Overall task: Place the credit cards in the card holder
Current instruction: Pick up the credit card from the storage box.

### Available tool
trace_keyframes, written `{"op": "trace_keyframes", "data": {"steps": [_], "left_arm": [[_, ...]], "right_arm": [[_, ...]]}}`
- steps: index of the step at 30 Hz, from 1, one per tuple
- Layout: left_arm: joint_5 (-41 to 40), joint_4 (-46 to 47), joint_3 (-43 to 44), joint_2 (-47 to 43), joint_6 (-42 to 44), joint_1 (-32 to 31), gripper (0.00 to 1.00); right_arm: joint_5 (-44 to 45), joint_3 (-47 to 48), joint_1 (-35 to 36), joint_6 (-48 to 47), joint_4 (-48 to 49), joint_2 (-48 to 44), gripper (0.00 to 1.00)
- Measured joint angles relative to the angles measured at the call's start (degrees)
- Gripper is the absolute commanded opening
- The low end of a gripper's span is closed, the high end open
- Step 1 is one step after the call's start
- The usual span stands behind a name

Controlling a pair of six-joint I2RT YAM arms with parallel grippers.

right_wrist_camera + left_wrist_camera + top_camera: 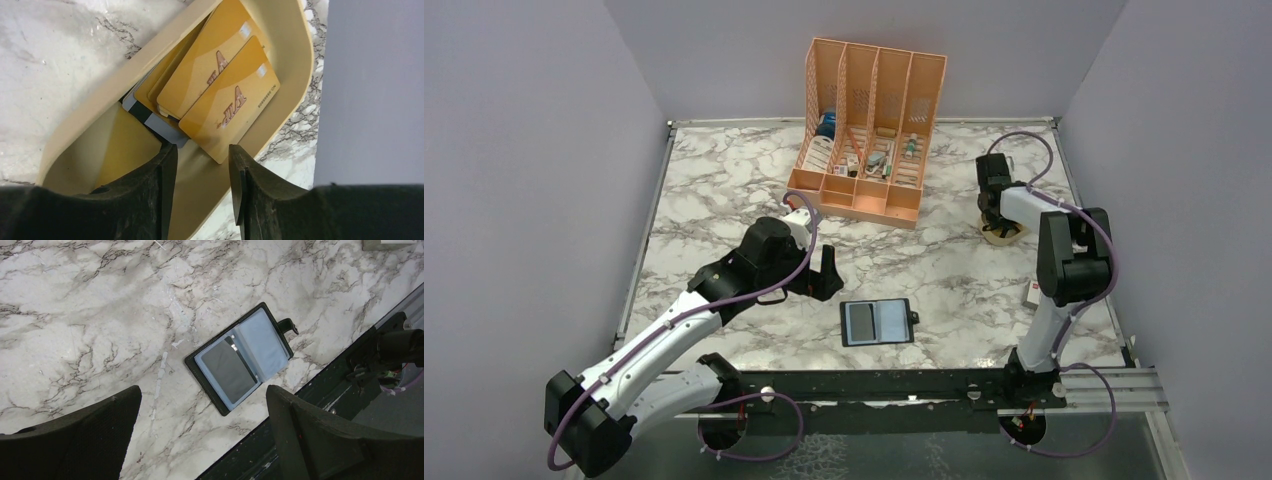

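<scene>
The card holder (pixel 877 322) lies open and flat near the table's front edge, a dark rectangle in its left pocket (pixel 227 372). My left gripper (pixel 826 272) hovers just left of it, open and empty, its fingers (pixel 100 430) wide apart above bare marble. At the back right my right gripper (pixel 997 218) points down into a beige dish (pixel 295 45). That dish holds several gold credit cards (pixel 230 100) over a grey-striped one (pixel 155 122). The right gripper (pixel 202 155) is open with nothing between its fingers, and the nearest gold card's corner lies just past the tips.
A tall orange slotted organizer (pixel 864 130) with small items stands at the back centre. A small whitish box with a red mark (pixel 1031 292) lies by the right arm's elbow. Walls enclose the table on three sides, and a dark rail (pixel 300 430) runs along the front edge.
</scene>
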Motion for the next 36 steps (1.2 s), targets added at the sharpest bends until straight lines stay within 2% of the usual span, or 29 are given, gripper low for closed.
{"op": "trace_keyframes", "data": {"steps": [9, 18, 30, 36], "left_arm": [[0.1, 0.0, 0.0, -0.2, 0.1, 0.0, 0.99], [0.1, 0.0, 0.0, -0.2, 0.1, 0.0, 0.99], [0.1, 0.0, 0.0, -0.6, 0.1, 0.0, 0.99], [0.1, 0.0, 0.0, -0.7, 0.1, 0.0, 0.99]], "right_arm": [[1.5, 1.1, 0.0, -3.3, 0.4, 3.1, 0.43], [3.4, 3.2, 0.0, -6.1, 1.1, 5.6, 0.39], [3.4, 3.3, 0.0, -6.9, 1.1, 5.6, 0.23], [3.6, 3.2, 0.0, -7.0, 1.1, 5.6, 0.11]]}}
